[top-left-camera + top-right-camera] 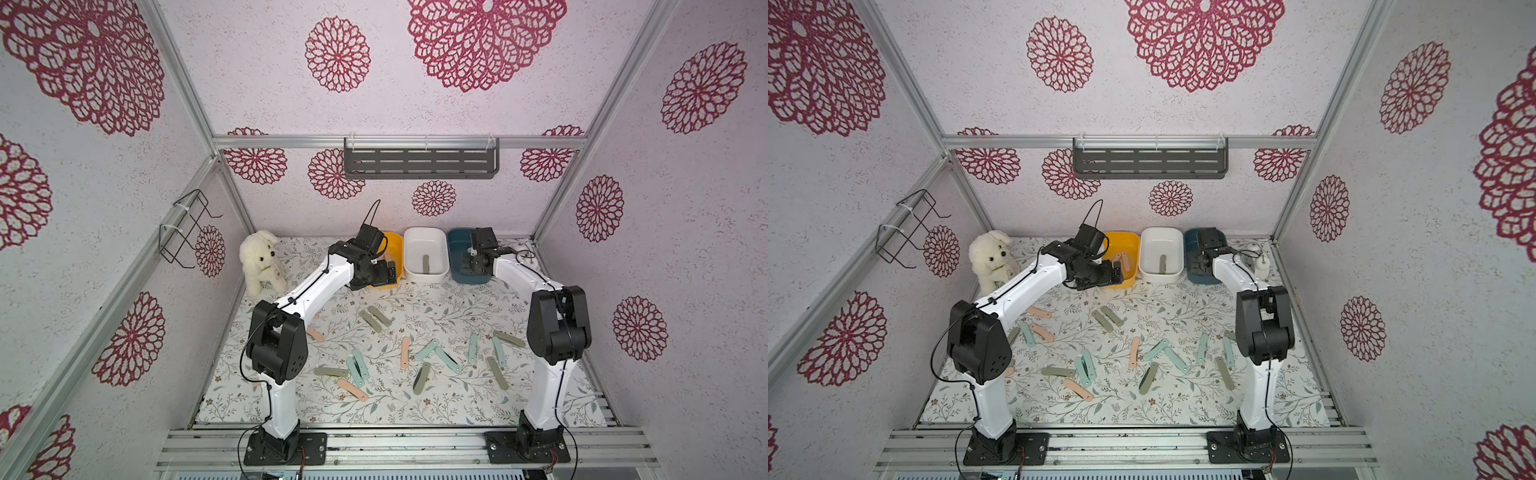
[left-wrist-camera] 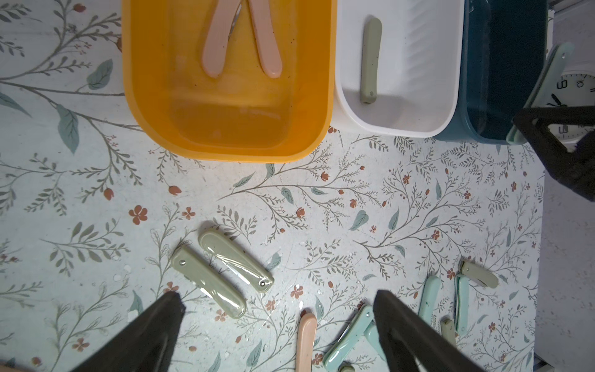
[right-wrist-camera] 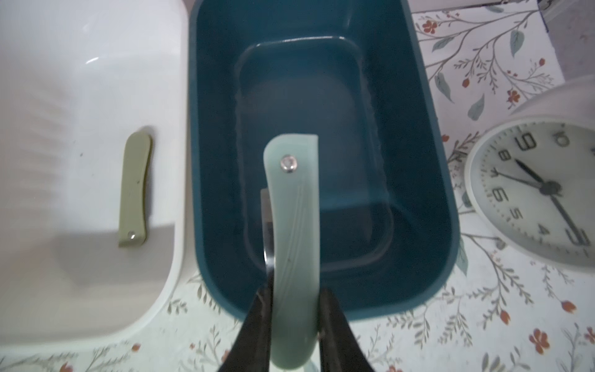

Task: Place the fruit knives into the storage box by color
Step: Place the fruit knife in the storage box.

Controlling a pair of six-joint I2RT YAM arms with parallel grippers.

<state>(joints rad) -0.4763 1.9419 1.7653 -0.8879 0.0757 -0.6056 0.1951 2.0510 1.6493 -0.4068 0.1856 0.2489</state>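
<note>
Bimanual cell seen from above and from both wrists.

**Right arm.** The right gripper (image 3: 294,302) is clamped on one end of a mint knife (image 3: 294,225). Its jaws are nearly together, with one black finger (image 3: 257,322) pressed to each long edge. The knife's riveted end reaches out over the opening of the dark teal tub (image 3: 418,161), and a sliver of metal blade shows along one edge. Whether the knife touches the tub cannot be told.

**Left arm.** The left gripper (image 2: 278,296) hangs over the floral mat (image 1: 415,307) at the near side of the yellow-orange tub (image 2: 325,80). Its jaws are spread wide and grip nothing. Two olive knives (image 2: 222,267) lie side by side on the mat below, near one fingertip (image 2: 175,299).

**Storage tubs.** All three stand in a row at 12 o'clock on the mat, touching or nearly so.
- The yellow-orange tub, toward 11 o'clock, holds two peach knives (image 2: 222,42).
- The white tub (image 2: 418,64), in the centre, holds one olive knife (image 2: 370,61).
- The dark teal tub is toward 1 o'clock.

**Remaining knives.** Loose knives (image 1: 420,377) in all three colours are scattered from the mat's centre toward 6 o'clock.

**Other items.** A plush dog (image 1: 262,259) sits at 10 o'clock. A clock (image 3: 541,190) stands just beside the teal tub at 2 o'clock.
</note>
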